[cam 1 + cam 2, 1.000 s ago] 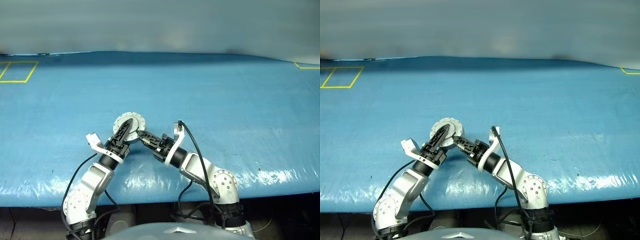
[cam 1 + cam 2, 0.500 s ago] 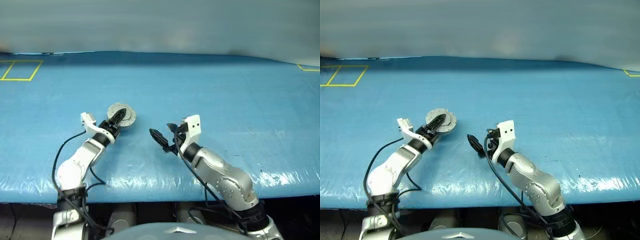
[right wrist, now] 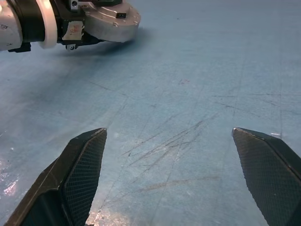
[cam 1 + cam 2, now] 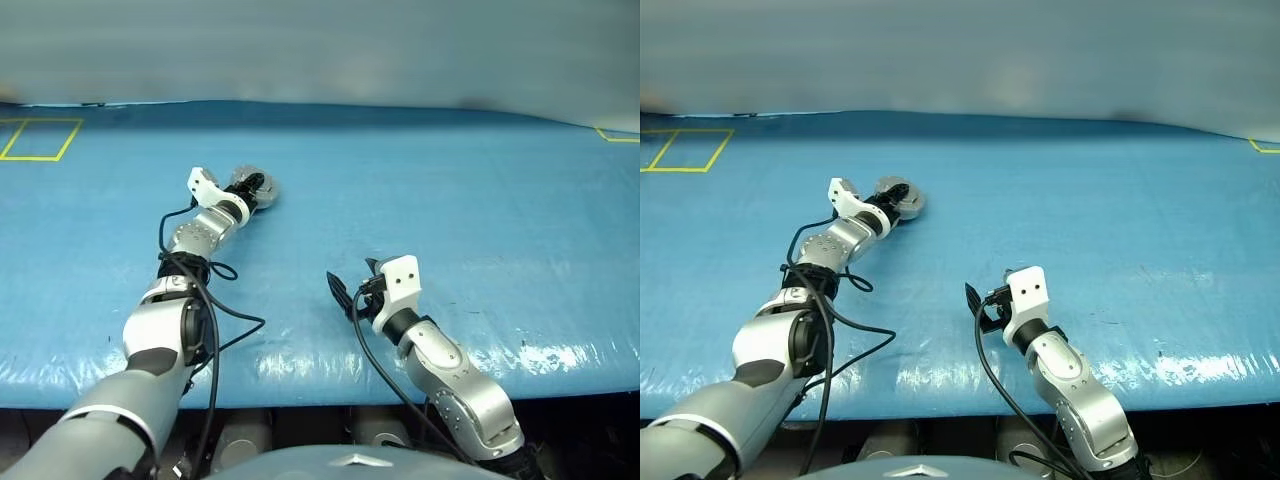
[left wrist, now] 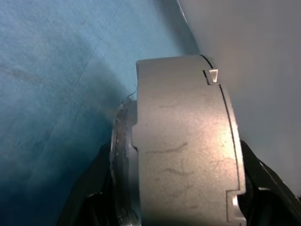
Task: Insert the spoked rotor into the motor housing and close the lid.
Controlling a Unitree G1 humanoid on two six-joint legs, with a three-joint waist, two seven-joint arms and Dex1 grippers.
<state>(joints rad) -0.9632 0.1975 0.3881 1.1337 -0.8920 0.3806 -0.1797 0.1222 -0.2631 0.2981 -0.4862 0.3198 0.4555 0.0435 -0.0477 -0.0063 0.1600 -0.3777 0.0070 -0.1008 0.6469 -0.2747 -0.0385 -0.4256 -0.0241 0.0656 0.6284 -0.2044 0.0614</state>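
Near the front edge of the blue table point(image 4: 480, 200), at the right, the right gripper point(image 4: 345, 292) hung low over the cover with its jaws spread wide and nothing between them; in its wrist view the two fingers point(image 3: 82, 162) stood far apart over bare blue surface. No loose part lay beside it.

Farther away, at the left, the left arm reached out across the table, and the left gripper point(image 4: 250, 188) pinched the housing point(image 5: 183, 141) by its two flat faces. In the left wrist view the grey cylinder sat between the jaws, one black finger on each side of it, and a lid line with small notches ran round its rim. From this I judge that the lid was already on, so the rotor would be inside, though it could not be seen. The housing was low over the table, but whether it touched I cannot tell.

The step in hand seemed to be putting the closed housing down at the far left. The next move would need a gentle lowering until it rests flat, and then spreading the jaws without tipping it.
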